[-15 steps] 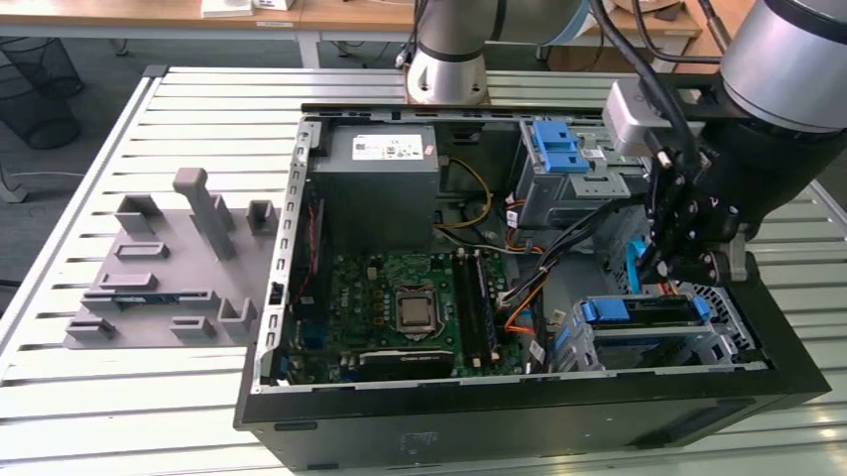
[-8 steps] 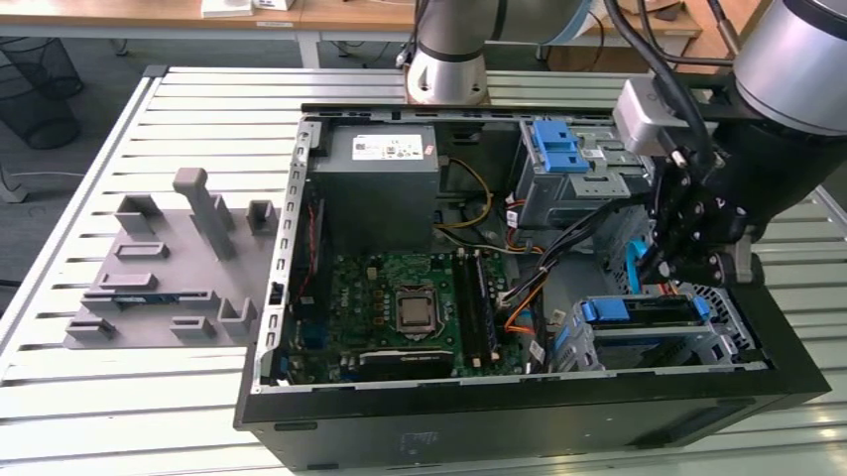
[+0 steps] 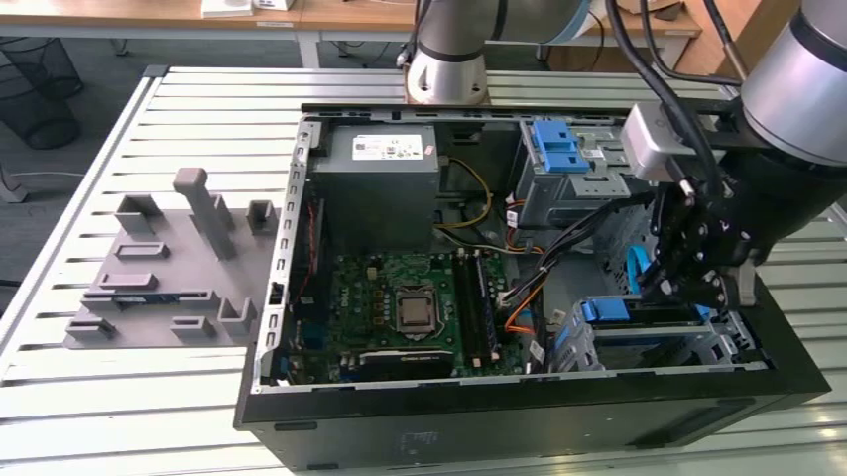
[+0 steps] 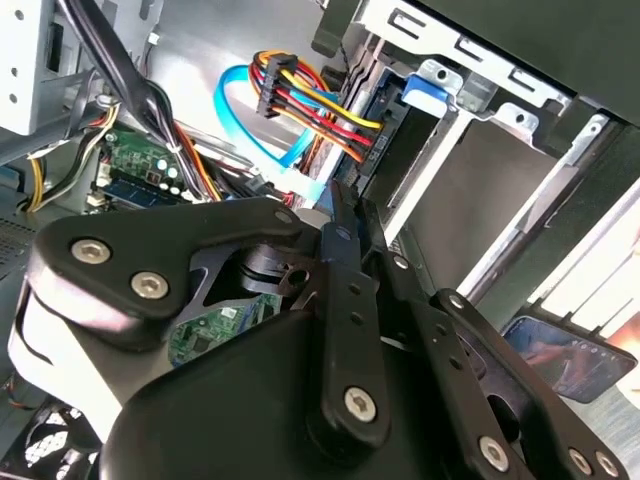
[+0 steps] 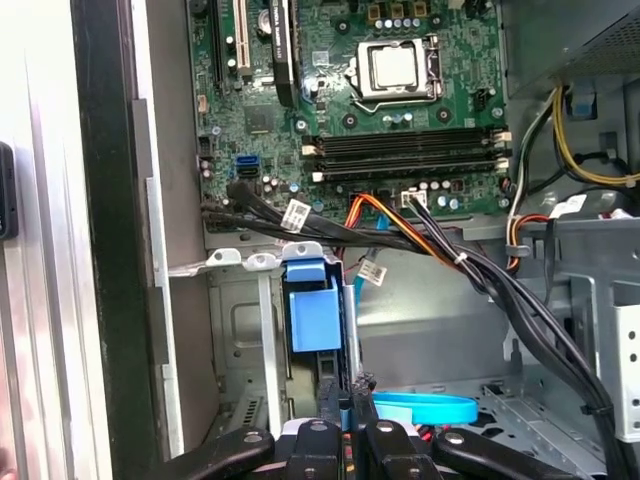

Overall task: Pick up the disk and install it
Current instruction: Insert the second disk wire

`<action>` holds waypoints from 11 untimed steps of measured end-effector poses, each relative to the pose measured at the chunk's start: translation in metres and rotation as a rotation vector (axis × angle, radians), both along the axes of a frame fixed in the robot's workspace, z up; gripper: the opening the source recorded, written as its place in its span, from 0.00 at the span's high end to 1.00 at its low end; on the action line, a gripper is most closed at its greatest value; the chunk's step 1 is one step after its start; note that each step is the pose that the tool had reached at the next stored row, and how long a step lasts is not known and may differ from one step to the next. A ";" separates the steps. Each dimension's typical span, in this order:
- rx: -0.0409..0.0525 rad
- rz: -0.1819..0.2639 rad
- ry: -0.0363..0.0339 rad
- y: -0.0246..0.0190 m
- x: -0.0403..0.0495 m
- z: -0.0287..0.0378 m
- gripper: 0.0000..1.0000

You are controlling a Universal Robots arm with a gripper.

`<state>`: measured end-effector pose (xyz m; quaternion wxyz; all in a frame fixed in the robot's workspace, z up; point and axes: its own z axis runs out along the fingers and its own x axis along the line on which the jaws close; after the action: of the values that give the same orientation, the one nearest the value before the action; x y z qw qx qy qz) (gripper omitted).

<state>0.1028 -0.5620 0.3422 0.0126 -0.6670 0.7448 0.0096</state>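
Desk (image 3: 79,397): ribbed pale metal slats.
Case (image 3: 397,436): open black tower, green motherboard (image 3: 397,307) inside.
Disk (image 3: 640,271): blue-framed, upright at the drive cage (image 3: 662,342).
Hand (image 3: 677,288): black fingers clamped on the disk.

Gripper (image 3: 691,288) low inside open computer case (image 3: 530,416) on desk (image 3: 173,397), over blue-bracketed drive bay (image 3: 622,312).

Hand (image 3: 691,290) inside computer case (image 3: 397,436), over drive cage (image 3: 662,342).

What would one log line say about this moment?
arm: inside open computer case | gripper: at drive cage, beside blue bracket | disk: not identifiable | motherboard: exposed
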 end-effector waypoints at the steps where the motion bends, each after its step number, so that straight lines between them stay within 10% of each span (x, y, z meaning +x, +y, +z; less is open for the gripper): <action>1: 0.0001 0.000 0.0003 -0.0003 0.0001 -0.0010 0.84; 11: 0.0024 0.000 0.0013 -0.0018 0.0012 -0.0050 0.84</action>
<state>0.1040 -0.5638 0.3373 0.0129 -0.6670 0.7449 0.0109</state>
